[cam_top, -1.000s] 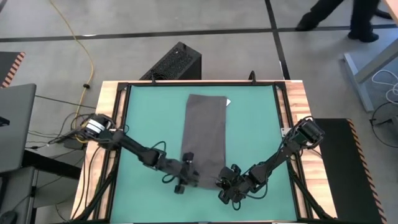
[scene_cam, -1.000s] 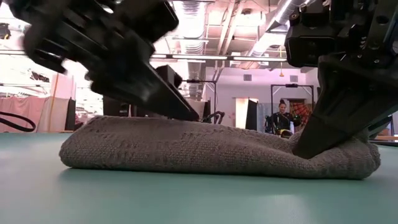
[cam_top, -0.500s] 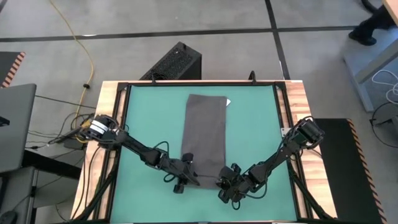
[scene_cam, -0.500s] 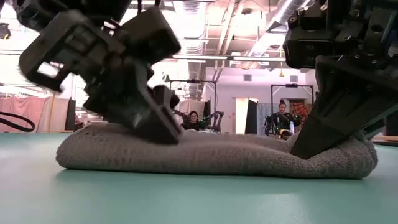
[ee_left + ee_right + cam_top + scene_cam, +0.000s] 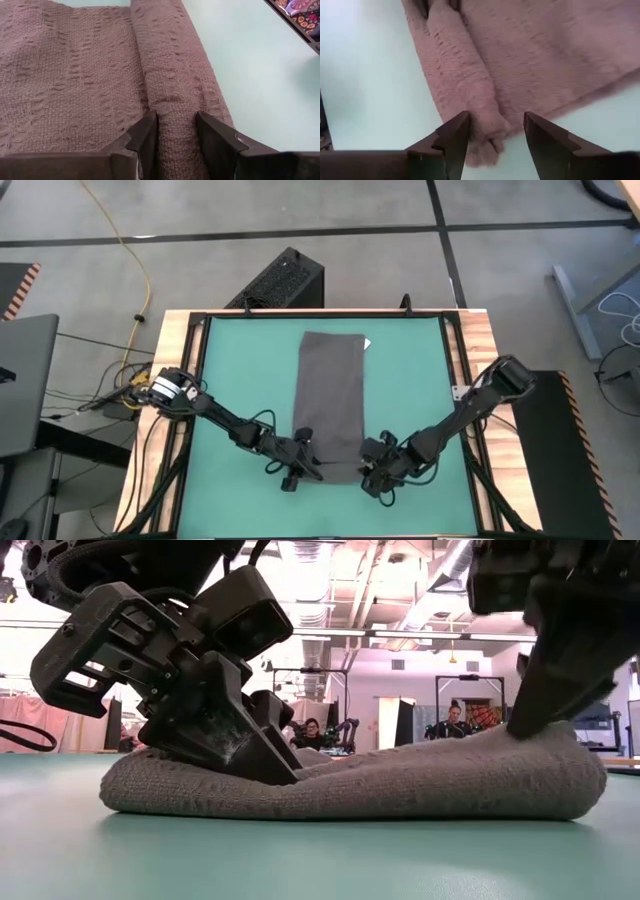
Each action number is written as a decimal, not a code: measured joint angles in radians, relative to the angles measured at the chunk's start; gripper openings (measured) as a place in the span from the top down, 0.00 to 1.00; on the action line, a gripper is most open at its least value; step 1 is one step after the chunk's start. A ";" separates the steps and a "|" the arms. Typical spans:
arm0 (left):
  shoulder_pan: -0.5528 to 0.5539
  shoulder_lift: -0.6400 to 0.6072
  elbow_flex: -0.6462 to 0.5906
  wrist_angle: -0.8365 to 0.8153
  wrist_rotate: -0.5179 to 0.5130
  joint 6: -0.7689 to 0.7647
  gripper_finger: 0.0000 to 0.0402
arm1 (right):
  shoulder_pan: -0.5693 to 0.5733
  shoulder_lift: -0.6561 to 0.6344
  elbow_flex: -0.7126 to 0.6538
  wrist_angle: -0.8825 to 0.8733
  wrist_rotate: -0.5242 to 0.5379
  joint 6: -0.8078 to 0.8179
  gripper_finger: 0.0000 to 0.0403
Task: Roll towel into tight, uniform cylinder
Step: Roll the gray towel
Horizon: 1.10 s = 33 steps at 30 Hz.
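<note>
Towel is laid lengthwise on the green table, its near end turned into a small roll. That roll is pinched by the left gripper to keep it tight; the right gripper, fingers apart, is poised above the other end.

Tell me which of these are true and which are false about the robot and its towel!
1. The left hand is pinching the rolled end of the towel. True.
2. The right hand is squeezing the roll tight. False: its fingers stand open around the end of the roll, not clamped on it.
3. The whole towel is rolled up. False: only the end near the hands is rolled; the rest lies flat on the green table.
4. A small white tag pokes out at the towel's far end. True.
5. The towel is bright red. False: it is dark grey.
</note>
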 joint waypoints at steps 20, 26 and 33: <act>0.047 0.001 0.001 -0.009 0.123 -0.007 0.69 | 0.101 0.093 0.022 0.246 0.097 -0.648 0.47; 0.051 0.001 0.001 -0.008 0.126 -0.001 0.69 | 0.085 0.140 0.027 0.213 0.099 -0.659 0.47; 0.052 0.002 0.000 -0.005 0.155 0.020 0.66 | 0.082 0.131 0.031 0.175 0.176 -0.684 0.48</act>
